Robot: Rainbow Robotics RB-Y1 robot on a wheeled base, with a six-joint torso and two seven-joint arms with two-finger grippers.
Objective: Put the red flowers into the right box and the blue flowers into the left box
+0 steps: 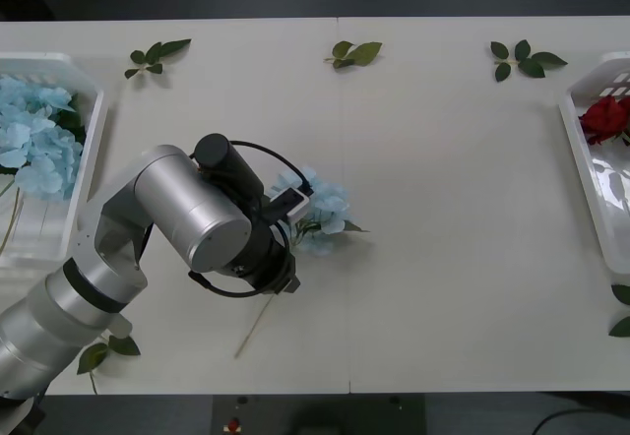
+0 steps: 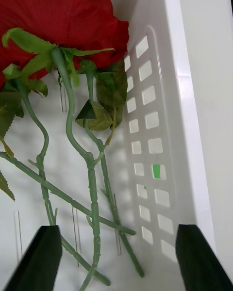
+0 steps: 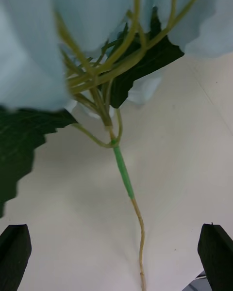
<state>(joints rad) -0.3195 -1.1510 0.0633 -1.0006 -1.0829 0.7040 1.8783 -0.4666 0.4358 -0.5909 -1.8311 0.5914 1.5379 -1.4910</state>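
Hovering over the middle of the table (image 1: 443, 209), our left gripper (image 3: 116, 259) sits right above the last loose blue flower (image 1: 320, 209), and that is the relation the coming move turns on. The bloom lies just beyond the wrist, and its thin stem (image 1: 258, 329) runs from the bloom back toward us, slanting a little to our left. In the left wrist view the same stem (image 3: 125, 174) passes down the middle between the two black fingers (image 3: 14, 254), so the long axis lies between them, running out toward the bloom, and the jaws would close across it. The jaws stand wide, one at each corner, with nothing between them but the stem below; we cannot tell whether they have reached its height. They hold and touch nothing.

This arm is plainly the nearer one. The left box (image 1: 87, 159), with other blue flowers (image 1: 34, 140) already in it, lies at our left edge, near the arm's elbow.

Our right gripper (image 2: 116, 259) is over the right box (image 2: 170, 77), jaws still opening and empty, above the stems of the red flowers (image 2: 58, 14) lying there. That box (image 1: 591, 174) is well apart from the loose bloom.

We judge the next move to be a short descent and a close on the stem just below the bloom.
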